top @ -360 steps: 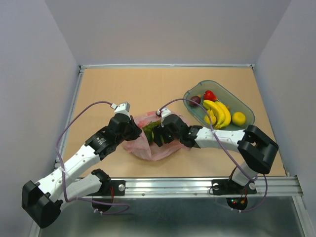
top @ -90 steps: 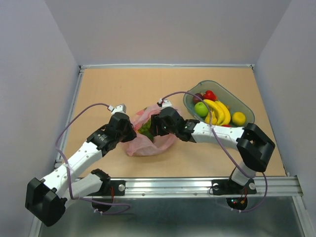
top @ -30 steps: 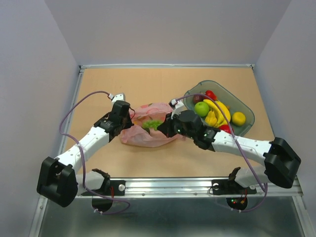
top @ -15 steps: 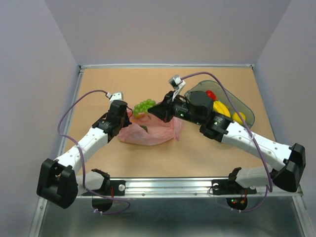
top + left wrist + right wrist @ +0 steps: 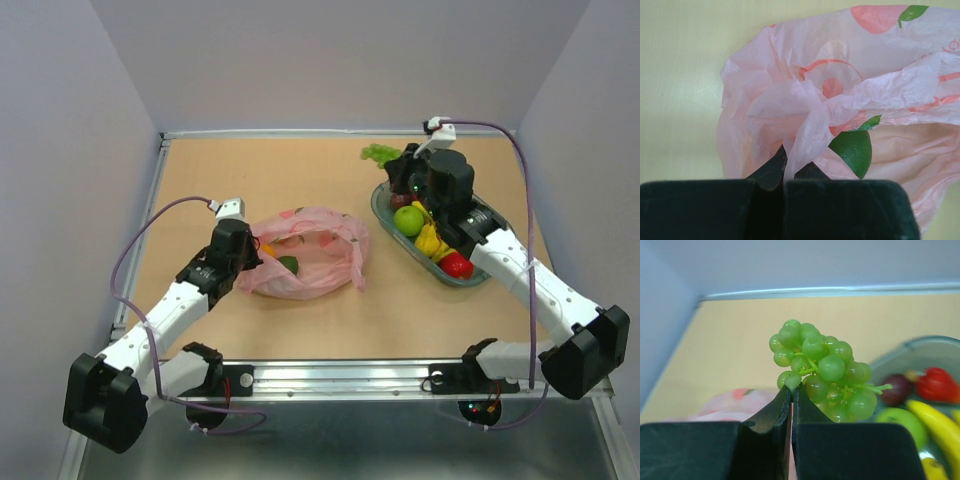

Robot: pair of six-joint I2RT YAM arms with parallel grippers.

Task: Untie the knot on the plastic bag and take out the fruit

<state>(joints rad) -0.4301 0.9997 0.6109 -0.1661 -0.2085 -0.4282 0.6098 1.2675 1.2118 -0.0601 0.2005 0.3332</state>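
The pink plastic bag [image 5: 305, 255] lies crumpled mid-table with its mouth facing up. My left gripper [image 5: 250, 258] is shut on a strip of the bag's film [image 5: 790, 167]. Just beyond its fingertips the film gathers into a twisted bunch, the knot [image 5: 812, 107]. A dark green fruit [image 5: 852, 150] shows inside the bag. My right gripper [image 5: 792, 385] is shut on a bunch of green grapes [image 5: 825, 370]. It holds them in the air by the far left rim of the grey tray [image 5: 492, 215]; the top view shows the grapes [image 5: 380, 153] there.
The tray holds a green apple [image 5: 407, 220], yellow bananas [image 5: 430, 240], a red fruit [image 5: 456, 264] and a dark purple fruit [image 5: 897, 389]. A raised metal rail [image 5: 340, 132] borders the table's far side, close behind the grapes.
My right arm has swung right and away from the bag, carrying the grapes to the tray's far rim. The left gripper keeps its hold on the bag, which now lies flatter.
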